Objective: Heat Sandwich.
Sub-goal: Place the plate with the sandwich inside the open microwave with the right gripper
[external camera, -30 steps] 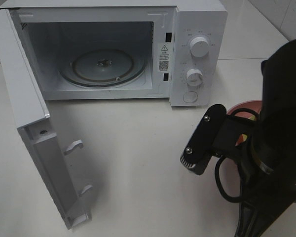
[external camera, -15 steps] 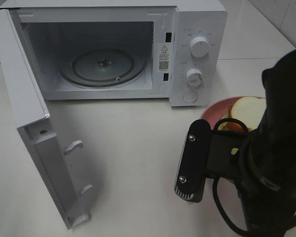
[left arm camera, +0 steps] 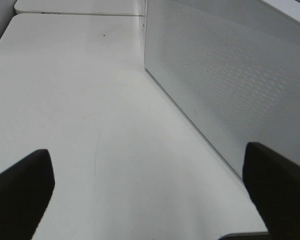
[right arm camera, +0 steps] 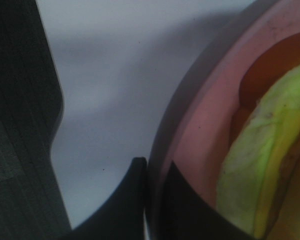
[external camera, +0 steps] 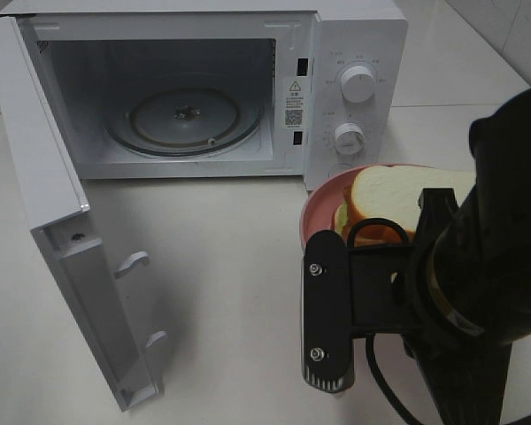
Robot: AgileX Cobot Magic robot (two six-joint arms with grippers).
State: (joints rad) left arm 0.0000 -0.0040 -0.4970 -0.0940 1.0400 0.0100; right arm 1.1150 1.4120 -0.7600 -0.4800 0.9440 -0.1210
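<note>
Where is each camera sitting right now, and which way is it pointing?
Exterior high: mounted above, looking down on the table, the open microwave and the pink plate carrying the sandwich; the right arm fills the near right.
Left wrist: low over the table, facing along the microwave's dotted white panel; the left gripper shows, fingertips wide apart.
Right wrist: close on the plate's rim, which the right gripper pinches; lettuce shows.
Shared: exterior high and right wrist both show plate and sandwich.

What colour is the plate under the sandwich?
The plate is pink, clearest in the right wrist view.
</note>
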